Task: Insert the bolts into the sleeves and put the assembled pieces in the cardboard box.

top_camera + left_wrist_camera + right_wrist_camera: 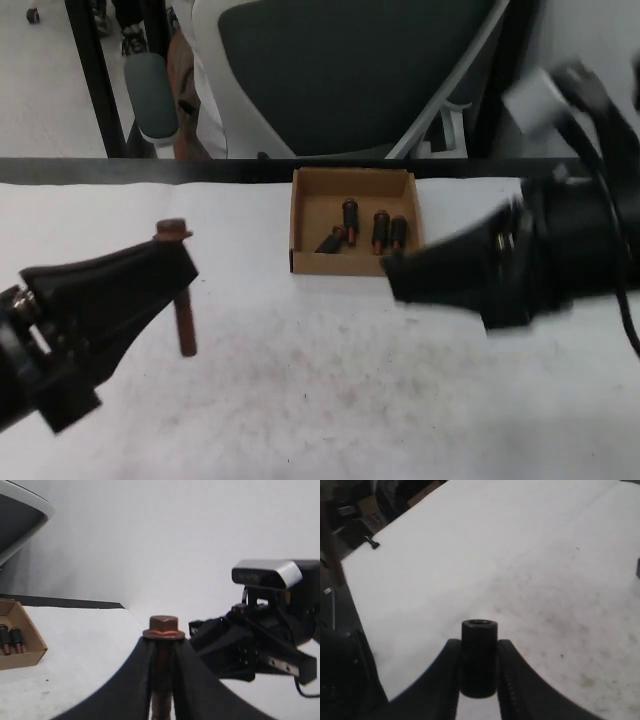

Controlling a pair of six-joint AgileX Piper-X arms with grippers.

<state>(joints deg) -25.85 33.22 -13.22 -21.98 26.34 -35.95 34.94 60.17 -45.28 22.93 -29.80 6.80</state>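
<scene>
We see the left gripper [183,275] closed on a copper-coloured bolt [185,310] and holding it upright above the white bench [320,410], with the flanged hex head on top and the shank hanging below. In the left wrist view the same gripper [162,652] has its jaws pinched tight against the shank, just under the head of the bolt [163,629].

The right gripper [392,270] is clamped as well. In the right wrist view it [479,672] has hold of a short black sleeve [479,647], which stands up between the jaws with its open bore at the far end, above the bench surface. Bolt and sleeve are well apart — the two are not joined.

The cardboard box [299,215] sits at the middle of the bench's far edge. Four assembled pieces [381,230] lie inside it, dark sleeves with copper ends showing, and one of them is tilted against the others. In the high view the right gripper's tip is just in front of the box's near right corner, while the left gripper and its bolt are off to the left and nearer to us. From the left wrist camera the box [31,639] shows at the edge with two of the pieces [10,637] in it, and the right arm's gripper [197,629] shows beyond the bolt.

An office chair [340,70] stands behind the bench.
</scene>
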